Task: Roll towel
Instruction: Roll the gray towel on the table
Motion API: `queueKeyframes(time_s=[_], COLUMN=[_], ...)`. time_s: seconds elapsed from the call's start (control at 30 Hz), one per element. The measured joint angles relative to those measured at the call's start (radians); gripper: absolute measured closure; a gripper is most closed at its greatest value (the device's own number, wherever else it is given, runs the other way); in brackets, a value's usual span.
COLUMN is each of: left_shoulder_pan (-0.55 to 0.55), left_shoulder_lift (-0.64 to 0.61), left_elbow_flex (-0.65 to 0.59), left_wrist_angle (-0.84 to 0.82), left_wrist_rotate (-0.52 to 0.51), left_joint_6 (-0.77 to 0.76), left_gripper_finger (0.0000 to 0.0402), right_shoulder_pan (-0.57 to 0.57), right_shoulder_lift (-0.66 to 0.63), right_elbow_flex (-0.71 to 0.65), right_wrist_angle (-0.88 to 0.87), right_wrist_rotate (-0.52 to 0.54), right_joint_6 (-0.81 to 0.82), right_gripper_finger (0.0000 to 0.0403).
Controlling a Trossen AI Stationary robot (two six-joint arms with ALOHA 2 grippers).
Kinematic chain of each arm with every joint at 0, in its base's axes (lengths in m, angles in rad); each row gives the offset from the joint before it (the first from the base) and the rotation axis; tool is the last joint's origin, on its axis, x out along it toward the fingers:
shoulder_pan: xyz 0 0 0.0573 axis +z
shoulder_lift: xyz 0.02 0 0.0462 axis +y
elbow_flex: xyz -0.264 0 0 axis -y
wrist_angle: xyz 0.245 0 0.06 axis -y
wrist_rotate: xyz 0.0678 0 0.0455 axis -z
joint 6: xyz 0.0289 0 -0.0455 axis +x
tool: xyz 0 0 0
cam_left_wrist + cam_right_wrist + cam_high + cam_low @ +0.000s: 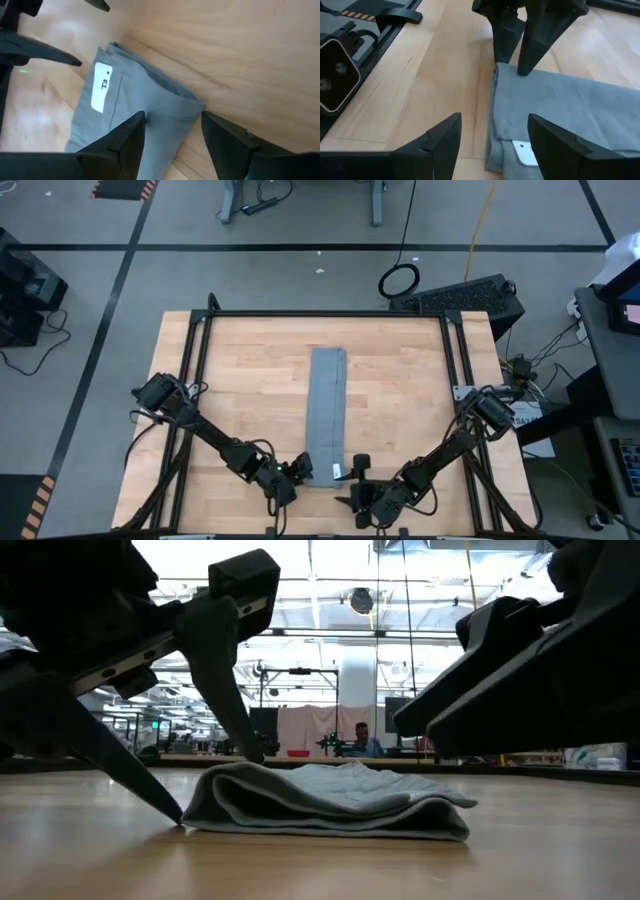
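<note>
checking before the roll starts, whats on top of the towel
A white tag lies on the towel near its near end; the left end effector straddles that end's corner. What the folds hide cannot be seen.

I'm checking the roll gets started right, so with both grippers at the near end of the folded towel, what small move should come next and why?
Probably close the left gripper on the near corner of the towel. Its open fingers straddle that corner, one tip on the table beside the edge, but nothing is pinched yet. The right gripper waits open at the other corner.
</note>
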Motion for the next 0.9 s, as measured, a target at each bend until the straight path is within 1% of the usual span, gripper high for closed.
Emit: queueKeyframes(time_s=[0.13,0.2,0.27,0.37,0.47,0.6,0.7,0.8,0.9], left_shoulder_pan=[0.022,0.040,0.049,0.059,0.059,0.056,0.058,0.064,0.064], left_shoulder_lift=[0.004,0.022,0.033,0.045,0.044,0.033,0.026,0.026,0.025], left_elbow_flex=[0.000,0.001,0.003,0.004,0.003,0.000,0.000,0.000,0.000], left_wrist_angle=[0.010,0.037,0.047,0.058,0.062,0.060,0.062,0.047,0.051], left_wrist_rotate=[0.061,0.098,0.112,0.131,0.132,0.105,0.066,0.064,0.067], left_joint_6=[0.000,-0.005,-0.006,-0.007,-0.034,-0.060,-0.100,-0.133,-0.146], left_gripper_finger=[0.0207,0.0220,0.0239,0.0276,0.0323,0.0385,0.0393,0.0391,0.0391], right_shoulder_pan=[0.006,0.007,0.007,0.009,0.021,0.043,0.058,0.072,0.087], right_shoulder_lift=[0.000,0.000,0.000,0.000,0.000,0.000,-0.005,-0.023,-0.035], right_elbow_flex=[0.000,0.000,0.000,0.000,0.000,0.000,0.000,0.000,0.000], right_wrist_angle=[-0.009,-0.008,-0.007,-0.010,-0.046,-0.110,-0.119,-0.165,-0.225], right_wrist_rotate=[-0.001,-0.001,-0.002,-0.004,-0.006,-0.031,-0.021,0.014,0.087], right_joint_6=[0.026,0.028,0.044,0.071,0.104,0.111,0.063,0.013,-0.027], right_gripper_finger=[0.0184,0.0184,0.0184,0.0184,0.0184,0.0184,0.0184,0.0184,0.0184])
